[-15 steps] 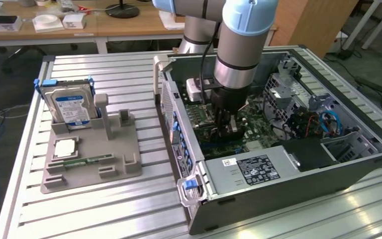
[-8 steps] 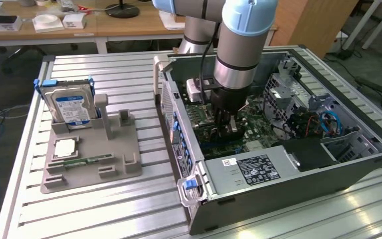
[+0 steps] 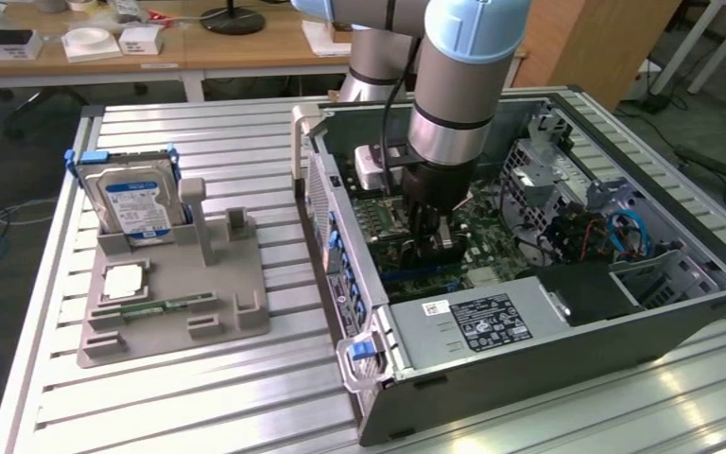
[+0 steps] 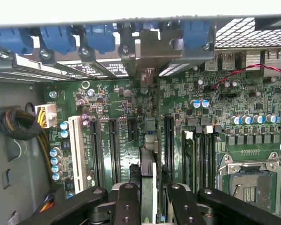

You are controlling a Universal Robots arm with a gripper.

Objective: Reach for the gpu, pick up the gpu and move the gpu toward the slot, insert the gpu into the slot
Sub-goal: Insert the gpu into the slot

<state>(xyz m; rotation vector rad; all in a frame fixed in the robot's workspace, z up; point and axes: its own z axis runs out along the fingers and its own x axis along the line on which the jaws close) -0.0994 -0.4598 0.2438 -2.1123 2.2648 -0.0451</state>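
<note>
The grey-and-blue arm stands upright inside the open black computer case [image 3: 665,322]. Its black gripper [image 4: 149,190] clasps the thin dark gpu card with pale end bracket [image 4: 149,140], edge-on, over the green motherboard's [image 4: 117,101] slot [image 4: 131,129].

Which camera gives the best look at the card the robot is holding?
The wrist view: the gpu runs edge-on from between the gripper fingers to its metal bracket at the case wall. In the exterior view, the arm hides most of it inside the computer case.

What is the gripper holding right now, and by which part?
The gripper holds the gpu edge-on over the motherboard, its fingers clamping the card's two flat faces along the upper edge.
</note>
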